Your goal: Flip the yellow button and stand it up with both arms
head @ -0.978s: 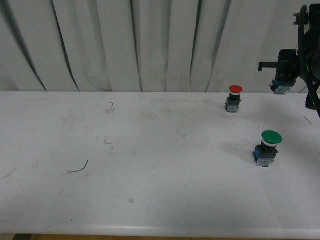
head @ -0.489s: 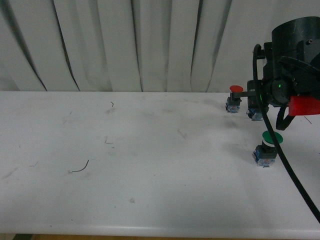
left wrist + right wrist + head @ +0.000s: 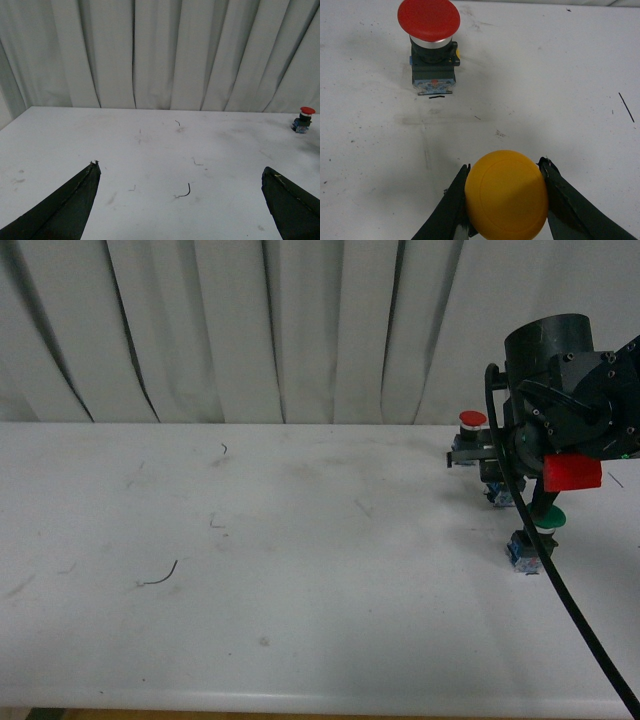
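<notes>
Front view: right arm [image 3: 565, 405] over the counter [image 3: 300, 570], its tool hidden. Left wrist view: left tool [image 3: 180, 167] wide open, empty. Right wrist view: right tool [image 3: 504, 166] clamps the yellow button [image 3: 506, 197] by its cap; red button [image 3: 429, 20] beyond. Likely carrying; next, meet the left tool to flip.

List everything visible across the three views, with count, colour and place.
yellow button: one, yellow cap, clamped between the right jaws
red button: one, red cap, upright on the table's far right
green button: one, green cap, nearer than the red one, partly behind the right arm
dark curled scrap: one, on the table's near left
table: one, white
curtain: one, white, behind the table
left jaws: black, open, holding nothing
right arm: black with a red part, at right
</notes>
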`<move>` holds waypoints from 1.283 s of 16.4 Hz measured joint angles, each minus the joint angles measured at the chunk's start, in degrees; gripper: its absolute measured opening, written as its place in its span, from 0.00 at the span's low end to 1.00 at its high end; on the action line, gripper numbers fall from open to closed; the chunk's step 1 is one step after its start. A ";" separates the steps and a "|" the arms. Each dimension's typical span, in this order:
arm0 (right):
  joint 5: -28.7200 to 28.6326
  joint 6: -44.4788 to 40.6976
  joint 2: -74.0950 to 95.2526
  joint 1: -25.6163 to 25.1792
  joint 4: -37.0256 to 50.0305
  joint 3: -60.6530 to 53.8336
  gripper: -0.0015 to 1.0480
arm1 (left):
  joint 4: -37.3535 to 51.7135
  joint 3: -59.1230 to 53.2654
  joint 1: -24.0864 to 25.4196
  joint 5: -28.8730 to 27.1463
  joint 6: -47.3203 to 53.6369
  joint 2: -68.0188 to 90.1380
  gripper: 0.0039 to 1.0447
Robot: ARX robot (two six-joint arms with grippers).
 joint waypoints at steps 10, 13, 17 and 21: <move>0.44 1.46 2.62 1.38 0.66 2.45 0.34 | 0.00 0.00 0.00 0.00 0.00 0.00 0.94; 0.72 1.46 2.62 1.36 0.66 2.45 0.34 | 0.00 0.00 0.00 0.00 0.00 0.00 0.94; 1.38 1.68 2.62 1.38 0.87 2.45 0.45 | 0.00 0.00 0.00 0.00 0.00 0.00 0.94; 1.40 1.77 2.62 1.36 0.79 2.45 0.73 | 0.00 0.00 0.00 0.00 0.00 0.00 0.94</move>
